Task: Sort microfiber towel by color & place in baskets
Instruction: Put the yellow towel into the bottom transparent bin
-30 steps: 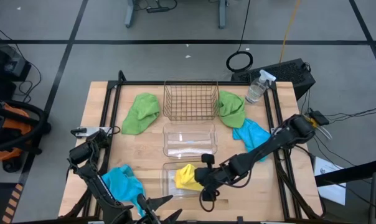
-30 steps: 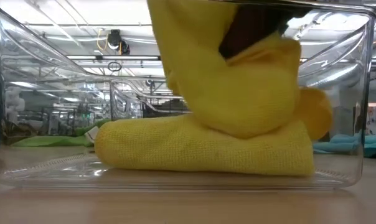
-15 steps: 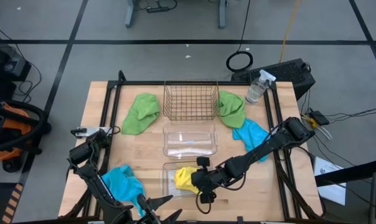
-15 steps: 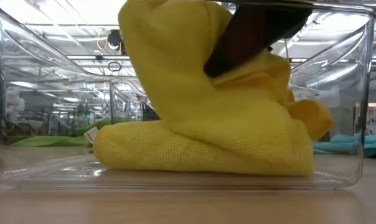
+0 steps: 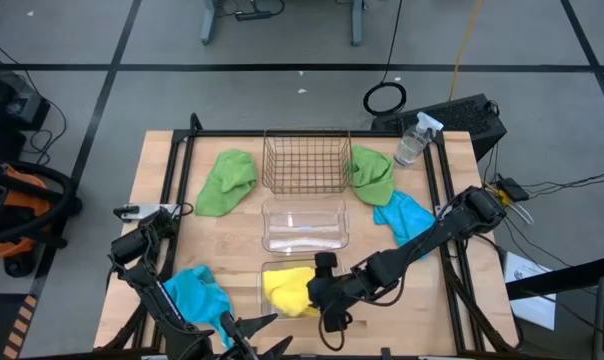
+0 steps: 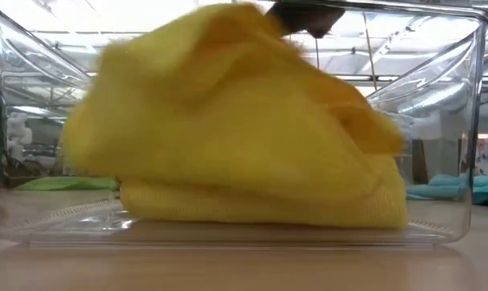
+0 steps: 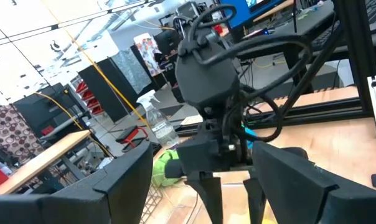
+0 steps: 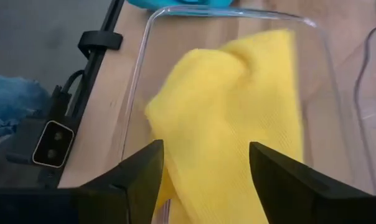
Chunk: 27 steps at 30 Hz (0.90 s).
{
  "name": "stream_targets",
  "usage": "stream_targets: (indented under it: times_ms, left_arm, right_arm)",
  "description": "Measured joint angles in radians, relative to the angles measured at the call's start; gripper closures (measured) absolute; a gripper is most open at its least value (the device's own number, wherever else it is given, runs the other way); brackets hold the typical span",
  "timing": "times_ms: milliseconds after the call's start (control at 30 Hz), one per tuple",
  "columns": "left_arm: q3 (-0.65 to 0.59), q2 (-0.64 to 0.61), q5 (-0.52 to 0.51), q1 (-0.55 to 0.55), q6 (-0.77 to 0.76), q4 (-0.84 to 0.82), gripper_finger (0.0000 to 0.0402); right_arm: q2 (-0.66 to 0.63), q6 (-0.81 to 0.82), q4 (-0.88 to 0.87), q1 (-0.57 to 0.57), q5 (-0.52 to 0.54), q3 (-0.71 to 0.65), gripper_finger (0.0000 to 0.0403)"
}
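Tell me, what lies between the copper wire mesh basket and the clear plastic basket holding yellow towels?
In the high view, another clear plastic basket, with no towel inside, lies between the copper wire mesh basket and the yellow-towel basket.

Yellow towels fill the near clear basket, with the right gripper over its right end, fingers apart, blocking entry from that side. The middle clear basket and the copper wire basket stand open from above. Green towels flank the wire basket left and right; a blue towel lies beneath the right arm. A spray bottle occupies the far right corner.
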Motion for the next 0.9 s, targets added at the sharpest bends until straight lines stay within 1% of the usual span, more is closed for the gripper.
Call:
stream_targets:
  times_ms: [100, 233, 333, 600, 667, 767, 900]
  left_arm:
    - [0.000, 0.000, 0.000, 0.000, 0.000, 0.000, 0.0121]
    - [0.000, 0.000, 0.000, 0.000, -0.001, 0.000, 0.0121]
    - [0.000, 0.000, 0.000, 0.000, -0.002, 0.000, 0.0121]
    - [0.000, 0.000, 0.001, 0.000, -0.009, 0.000, 0.0121]
    - [0.000, 0.000, 0.000, 0.000, -0.022, -0.004, 0.0121]
    - [0.000, 0.000, 0.001, -0.001, -0.024, -0.004, 0.0121]
    - [0.000, 0.000, 0.001, -0.002, -0.025, -0.005, 0.0121]
  right_arm:
    - [0.000, -0.009, 0.024, 0.000, 0.015, 0.028, 0.0185]
    - [0.005, -0.026, 0.095, 0.000, 0.014, 0.031, 0.0220]
    - [0.036, -0.027, 0.122, 0.000, 0.019, 0.031, 0.0263]
    - [0.166, -0.042, 0.186, -0.017, 0.039, 0.030, 0.0388]
    - [0.191, -0.034, 0.174, -0.023, 0.038, 0.030, 0.0397]
    - [0.213, 0.002, 0.172, -0.034, 0.031, 0.029, 0.0387]
    - [0.219, 0.011, 0.170, -0.036, 0.012, 0.029, 0.0381]
